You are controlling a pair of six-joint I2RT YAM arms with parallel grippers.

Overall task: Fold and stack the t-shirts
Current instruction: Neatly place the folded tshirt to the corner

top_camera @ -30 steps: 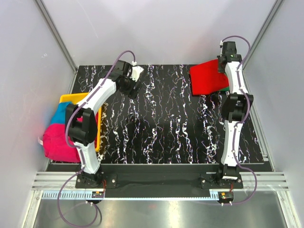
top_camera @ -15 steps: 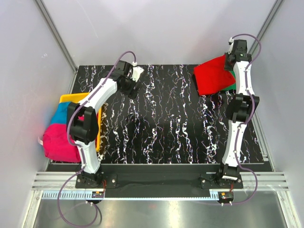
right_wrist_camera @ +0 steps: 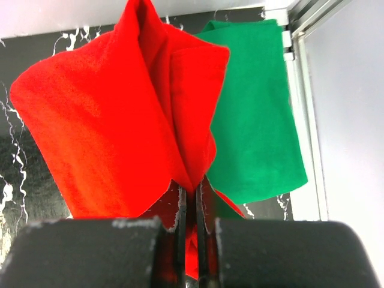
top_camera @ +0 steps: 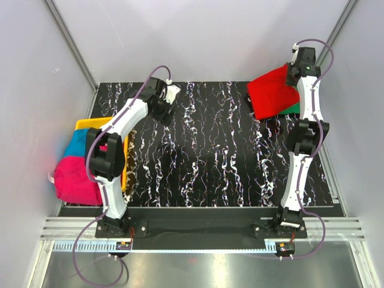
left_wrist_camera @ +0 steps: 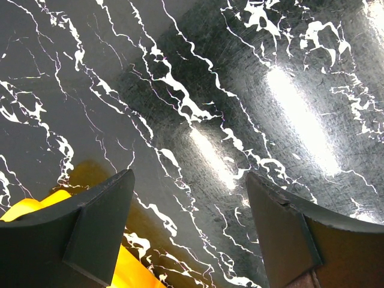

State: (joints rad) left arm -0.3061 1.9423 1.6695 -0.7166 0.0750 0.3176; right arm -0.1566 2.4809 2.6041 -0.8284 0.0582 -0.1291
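From above, the right tool (top_camera: 295, 78) holds up one edge of the red t-shirt (top_camera: 271, 96) at the far right corner of the counter (top_camera: 210, 156). The shirt lies partly over the green t-shirt (top_camera: 294, 109). The left tool (top_camera: 170, 96) hangs over the counter's far left, and the pink t-shirt (top_camera: 75, 180) and turquoise t-shirt (top_camera: 77, 144) are heaped in and over the yellow tray (top_camera: 90, 123) at the left edge. The left wrist view shows that tool's jaws spread wide with nothing between them, above the marbled surface, with a patch of yellow low in the picture. The right wrist view shows the right tool pinched tight on a bunched fold of red cloth. The rest of the shirt hangs in loose pleats, and the green shirt lies flat beyond it, beside the right rail. The step appears to be stacking red on green. Doing it well likely means drawing the red until its edges match the green's, lowering so the pleats flatten, and letting go only once the cloth rests, without tugging the green askew.
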